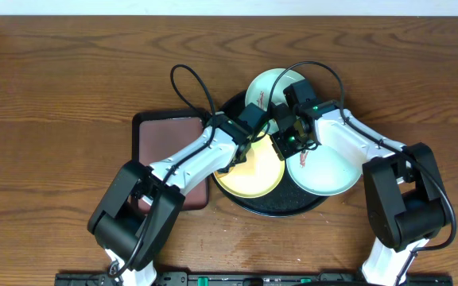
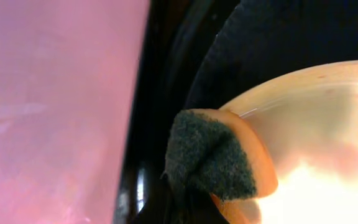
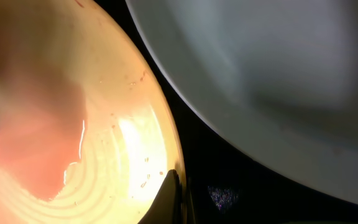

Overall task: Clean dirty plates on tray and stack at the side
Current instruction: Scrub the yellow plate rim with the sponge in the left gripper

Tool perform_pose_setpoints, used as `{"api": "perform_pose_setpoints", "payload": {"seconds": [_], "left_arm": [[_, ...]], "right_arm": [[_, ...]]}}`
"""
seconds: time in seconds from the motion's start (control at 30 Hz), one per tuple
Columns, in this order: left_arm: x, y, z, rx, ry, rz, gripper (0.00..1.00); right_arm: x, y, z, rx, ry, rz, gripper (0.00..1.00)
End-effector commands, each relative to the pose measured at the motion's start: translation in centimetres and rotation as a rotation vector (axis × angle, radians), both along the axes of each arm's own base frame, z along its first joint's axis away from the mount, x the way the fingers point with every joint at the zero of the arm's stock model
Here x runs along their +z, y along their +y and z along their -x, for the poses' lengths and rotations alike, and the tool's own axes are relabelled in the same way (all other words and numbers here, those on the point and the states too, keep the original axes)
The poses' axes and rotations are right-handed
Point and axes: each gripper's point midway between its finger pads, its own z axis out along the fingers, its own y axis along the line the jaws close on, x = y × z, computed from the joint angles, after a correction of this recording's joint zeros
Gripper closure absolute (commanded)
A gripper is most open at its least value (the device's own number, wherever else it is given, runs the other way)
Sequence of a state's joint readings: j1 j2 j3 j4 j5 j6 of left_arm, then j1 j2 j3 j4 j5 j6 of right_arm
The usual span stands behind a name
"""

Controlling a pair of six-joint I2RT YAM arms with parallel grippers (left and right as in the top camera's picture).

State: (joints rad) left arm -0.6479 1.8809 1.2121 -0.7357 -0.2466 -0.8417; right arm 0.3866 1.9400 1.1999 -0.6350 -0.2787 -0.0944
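**Operator:** Report the layout, starting from the left.
**Technician:** A small red tray (image 1: pixel 169 151) lies on the table (image 1: pixel 54 95), just beside the round black tray (image 1: pixel 281 208). All three plates rest on the black tray.
**Operator:** Left gripper?
**Technician:** The left gripper (image 1: pixel 246 144) is over the yellow plate (image 1: pixel 253 181), which sits at the front left of the black tray. Its jaws are clamped on a sponge (image 2: pixel 213 158), green scouring face outward. The sponge touches that plate's rim on the side nearest the red tray.
**Operator:** Right gripper?
**Technician:** The right gripper (image 1: pixel 287 143) hangs near the tray's centre, between the yellow plate and the right blue plate (image 1: pixel 328 171). One finger (image 3: pixel 168 196) sits at the yellow plate's edge. The jaws are together.
**Operator:** Third plate?
**Technician:** The rear blue plate (image 1: pixel 270 86) lies at the back of the black tray. The right blue plate carries a reddish smear (image 1: pixel 303 160).
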Motion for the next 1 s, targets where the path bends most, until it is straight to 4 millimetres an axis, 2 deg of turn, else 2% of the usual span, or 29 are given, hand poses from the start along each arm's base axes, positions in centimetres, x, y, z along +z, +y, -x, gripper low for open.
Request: {"api": "perform_pose_setpoints", "payload": {"seconds": [0.0, 0.07, 0.1, 0.2, 0.43, 0.6, 0.67, 0.73, 0.83, 0.97], "left_arm": [[0.0, -1.1, -0.1, 0.015, 0.014, 0.107, 0.93], [-0.1, -3.4, -0.1, -0.002, 0.034, 0.227, 0.92], [0.0, -5.3, -0.1, -0.021, 0.051, 0.322, 0.93], [0.5, -8.0, -0.1, -0.063, 0.054, 0.43, 0.93], [-0.6, -7.9, 0.3, -0.076, 0.043, 0.371, 0.93], [-1.9, -5.0, 0.1, -0.04, 0.029, 0.227, 0.92], [-2.0, -2.9, 0.1, -0.016, 0.025, 0.142, 0.93], [-1.9, -1.0, -0.1, 0.012, 0.024, 0.079, 0.93], [-1.7, 0.5, -0.4, 0.051, 0.035, 0.068, 0.93], [-0.7, 4.1, -0.6, 0.079, 0.058, -0.016, 0.93]], "right_arm": [[-1.0, -0.3, 0.8, 0.005, 0.031, 0.034, 0.99], [-1.0, -0.3, 0.8, 0.005, 0.031, 0.034, 0.99], [-1.0, -0.3, 0.8, 0.005, 0.03, 0.034, 0.99], [-1.0, -0.3, 0.8, 0.005, 0.03, 0.034, 0.99], [-0.9, -0.3, 0.8, 0.005, 0.03, 0.033, 0.99], [-1.0, -0.4, 0.8, 0.003, 0.031, 0.034, 0.99], [-1.0, -0.4, 0.8, 0.004, 0.031, 0.034, 0.99], [-1.0, -0.4, 0.8, 0.004, 0.03, 0.034, 0.99], [-1.0, -0.4, 0.8, 0.004, 0.03, 0.034, 0.99], [-0.9, -0.4, 0.8, 0.004, 0.033, 0.035, 0.99]]}}
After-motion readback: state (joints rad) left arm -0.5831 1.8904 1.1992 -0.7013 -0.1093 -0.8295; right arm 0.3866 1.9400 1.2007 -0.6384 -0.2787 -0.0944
